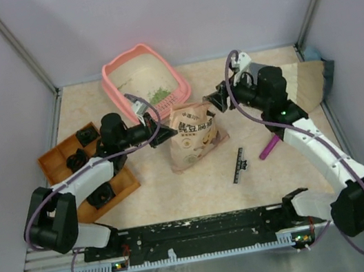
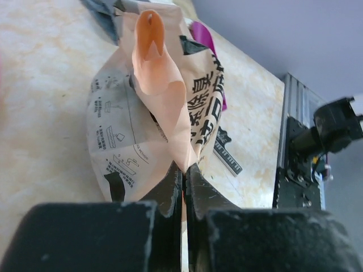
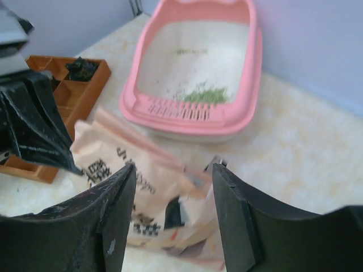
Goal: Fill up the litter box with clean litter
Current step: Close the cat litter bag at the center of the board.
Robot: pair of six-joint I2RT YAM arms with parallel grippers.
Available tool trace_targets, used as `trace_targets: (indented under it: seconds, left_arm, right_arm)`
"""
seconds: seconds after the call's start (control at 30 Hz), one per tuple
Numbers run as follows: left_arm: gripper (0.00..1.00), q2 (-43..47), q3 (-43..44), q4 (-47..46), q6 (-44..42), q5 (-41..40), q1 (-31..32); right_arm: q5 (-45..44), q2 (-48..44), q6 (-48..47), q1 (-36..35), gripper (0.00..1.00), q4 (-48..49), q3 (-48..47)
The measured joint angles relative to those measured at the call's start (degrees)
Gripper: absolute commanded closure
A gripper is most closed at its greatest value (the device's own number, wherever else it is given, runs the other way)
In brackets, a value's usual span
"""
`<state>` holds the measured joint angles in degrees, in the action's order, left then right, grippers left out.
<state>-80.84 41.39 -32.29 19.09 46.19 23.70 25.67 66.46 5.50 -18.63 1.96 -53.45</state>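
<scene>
The salmon-pink plastic litter box with cat-ear bumps (image 1: 131, 74) sits at the far side of the counter (image 1: 199, 196). A small pile of green litter grains (image 1: 159, 96) lies inside. Its long way runs away from us, ears far, and its near end points at the beige printed paper bag (image 1: 194, 144) just in front. Our left gripper (image 1: 164, 133) pinches the bag's edge shut. Our right gripper (image 1: 216, 100) is wide apart and holds nothing.

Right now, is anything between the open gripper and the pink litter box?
Yes. The paper bag lies right in front of the right gripper, and the litter box sits beyond it. The left gripper is pinching the bag's edge.
</scene>
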Motion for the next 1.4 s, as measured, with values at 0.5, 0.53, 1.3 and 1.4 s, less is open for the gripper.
trace_targets:
  seconds: [0.5,0.53,1.3,1.4]
  left_arm:
    - [1.0,1.5,0.1,4.1,-10.0,7.0,4.0]
    - [1.0,1.5,0.2,4.1,-10.2,7.1,4.1]
    - [1.0,3.1,5.2,17.2,-22.2,0.3,4.5]
    - [1.0,4.7,5.6,18.6,-24.1,-3.2,4.4]
  right_arm:
    - [23.5,14.6,-43.5,0.0,0.37,-28.7,-18.4]
    - [25.7,15.9,-46.6,0.0,0.37,-30.7,-19.3]
    - [34.2,34.8,-70.8,-2.6,1.0,-57.5,-37.7]
    - [31.5,30.0,-63.7,-3.0,1.0,-51.6,-34.7]
